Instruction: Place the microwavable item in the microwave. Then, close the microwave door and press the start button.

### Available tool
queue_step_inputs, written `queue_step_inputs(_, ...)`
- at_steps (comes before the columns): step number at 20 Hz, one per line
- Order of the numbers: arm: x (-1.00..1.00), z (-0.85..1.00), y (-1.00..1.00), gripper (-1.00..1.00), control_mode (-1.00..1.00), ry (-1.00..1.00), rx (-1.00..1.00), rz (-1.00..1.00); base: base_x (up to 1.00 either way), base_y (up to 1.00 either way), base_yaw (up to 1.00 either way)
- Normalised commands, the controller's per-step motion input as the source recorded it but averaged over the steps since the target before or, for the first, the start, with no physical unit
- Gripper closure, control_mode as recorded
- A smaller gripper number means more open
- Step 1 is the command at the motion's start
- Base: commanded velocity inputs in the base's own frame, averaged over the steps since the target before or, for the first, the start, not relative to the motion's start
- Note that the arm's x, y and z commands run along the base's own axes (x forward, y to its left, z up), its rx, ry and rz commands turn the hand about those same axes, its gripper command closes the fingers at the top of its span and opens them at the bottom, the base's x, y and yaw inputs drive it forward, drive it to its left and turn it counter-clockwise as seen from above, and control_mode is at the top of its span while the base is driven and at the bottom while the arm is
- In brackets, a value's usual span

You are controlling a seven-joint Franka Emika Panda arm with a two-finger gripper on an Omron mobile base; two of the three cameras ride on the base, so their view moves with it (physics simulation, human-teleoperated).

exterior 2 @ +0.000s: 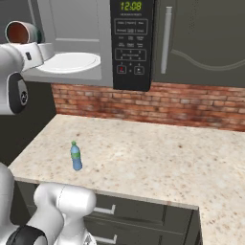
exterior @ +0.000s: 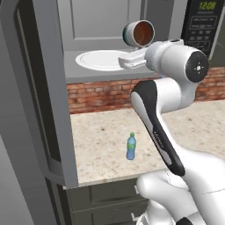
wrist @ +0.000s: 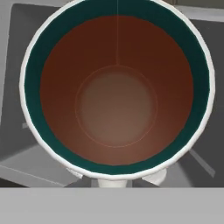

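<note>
The microwavable item, a silvery mug [exterior: 138, 34] with a dark green band and reddish-brown inside, hangs tilted on its side in the air before the microwave's open cavity, above the white turntable plate [exterior: 101, 59]. My gripper [exterior: 134, 48] is shut on it just below; the fingers are visible below the mug. The hand view looks straight into the mug [wrist: 117, 87]. From the right, the mug [exterior 2: 21, 32] sits up and left of the plate [exterior 2: 69, 62]. The microwave door [exterior: 44, 88] stands swung open at the left. The black control panel [exterior 2: 131, 43] shows a green clock.
A slim blue bottle with a green cap [exterior: 131, 147] stands on the speckled counter [exterior: 105, 127] below the microwave. A brick backsplash [exterior 2: 158, 103] runs behind it. A grey cabinet with a long handle [exterior 2: 166, 33] is right of the panel.
</note>
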Motion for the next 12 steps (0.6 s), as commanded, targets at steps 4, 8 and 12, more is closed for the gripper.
queue_step_inputs(4, 0.42, 0.07, 0.08, 1.00, -1.00, 0.36, 0.00, 0.03, 0.00, 0.00, 0.00)
queue_step_inputs(8, 0.35, 0.06, 0.03, 1.00, -1.00, 0.41, 0.00, 0.04, 0.00, 0.00, 0.00)
queue_step_inputs(12, 0.42, 0.00, 0.03, 1.00, -1.00, 0.29, 0.00, 0.04, 0.00, 0.00, 0.00)
